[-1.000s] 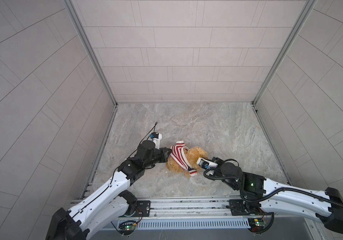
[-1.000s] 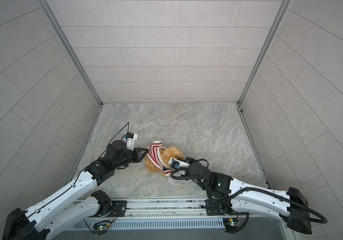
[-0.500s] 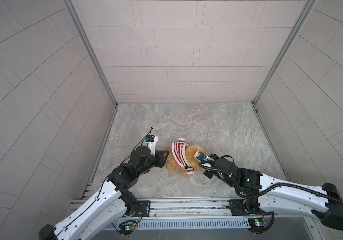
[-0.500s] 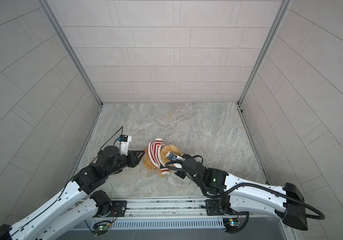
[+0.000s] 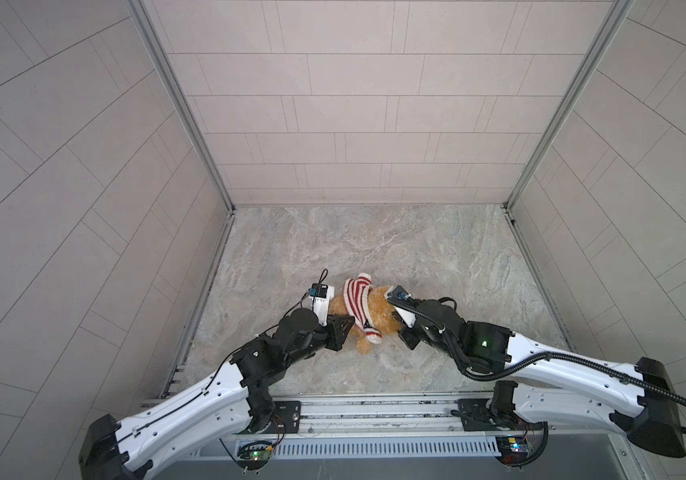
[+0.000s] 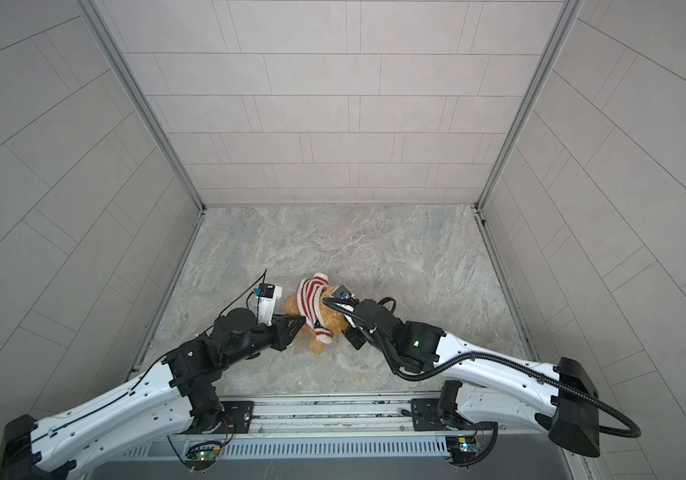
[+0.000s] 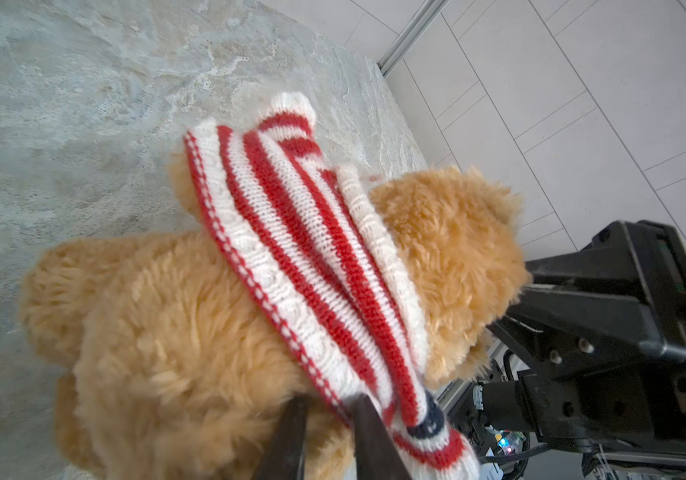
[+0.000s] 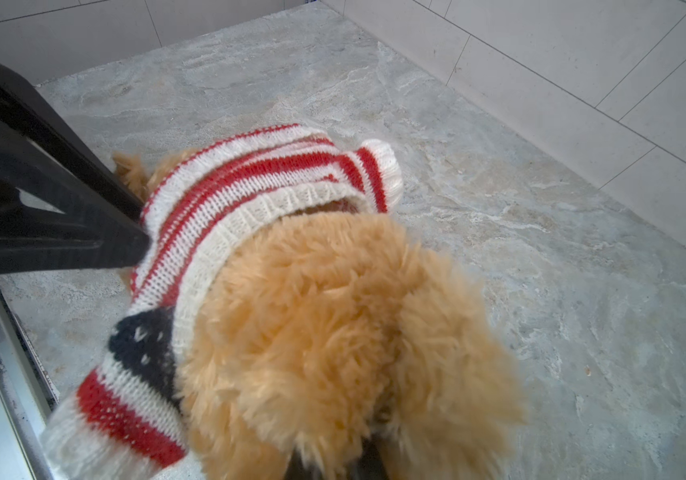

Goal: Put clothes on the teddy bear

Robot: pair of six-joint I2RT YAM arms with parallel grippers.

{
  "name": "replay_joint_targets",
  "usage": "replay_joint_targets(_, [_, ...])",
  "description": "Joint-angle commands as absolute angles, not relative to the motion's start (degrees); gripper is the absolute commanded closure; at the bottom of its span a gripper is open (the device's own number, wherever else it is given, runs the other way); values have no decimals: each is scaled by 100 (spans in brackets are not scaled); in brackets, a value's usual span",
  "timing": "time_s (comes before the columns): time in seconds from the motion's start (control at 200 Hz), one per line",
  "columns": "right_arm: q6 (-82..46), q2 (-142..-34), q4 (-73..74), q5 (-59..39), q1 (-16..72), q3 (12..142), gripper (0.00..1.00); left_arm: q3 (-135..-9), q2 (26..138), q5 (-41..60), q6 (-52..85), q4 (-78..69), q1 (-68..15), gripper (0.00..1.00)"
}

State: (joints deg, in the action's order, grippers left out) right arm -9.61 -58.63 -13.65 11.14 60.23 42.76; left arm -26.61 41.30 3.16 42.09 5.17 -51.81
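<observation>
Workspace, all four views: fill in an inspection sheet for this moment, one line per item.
Surface: marbled grey tabletop, flat.
Job's things: teddy bear lying between the arms; striped sweater bunched in a band below its head, lower body uncovered.
Clutter: nothing seen.
Grippers: left gripper has its fingers slightly apart at the sweater's hem, grip unclear; right gripper slightly open, tips buried in the bear's fur.
Cables: black hose along the right arm; thin wire at the left wrist camera.
Surroundings: tiled walls on three sides; metal rail at the front.
</observation>
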Motion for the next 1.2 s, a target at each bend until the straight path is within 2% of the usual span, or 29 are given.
replay_joint_targets(0.0, [-1283, -5884, -1194, 928, 6021, 4456, 100, -2511, 4327, 386, 4399, -34, -5255, 75])
replay_joint_targets(0.395, [-1397, -5877, -1126, 1026, 5999, 4358, 100, -2696, 5125, 338, 4509, -574, -5684, 77])
replay_joint_targets(0.661, [-1511, -5600, -1110, 992, 5799, 4155, 100, -2706, 5218, 212, 4523, -372, -5695, 100])
replay_joint_targets(0.961, [-1868, -5025, -1126, 524, 5089, 3736, 100, -2296, 4632, 521, 4193, 374, -5166, 100])
replay_joint_targets(1.191, [-2215, -4673, -1027, 657, 4786, 3341, 100, -1847, 4591, 735, 4080, 492, -4909, 100])
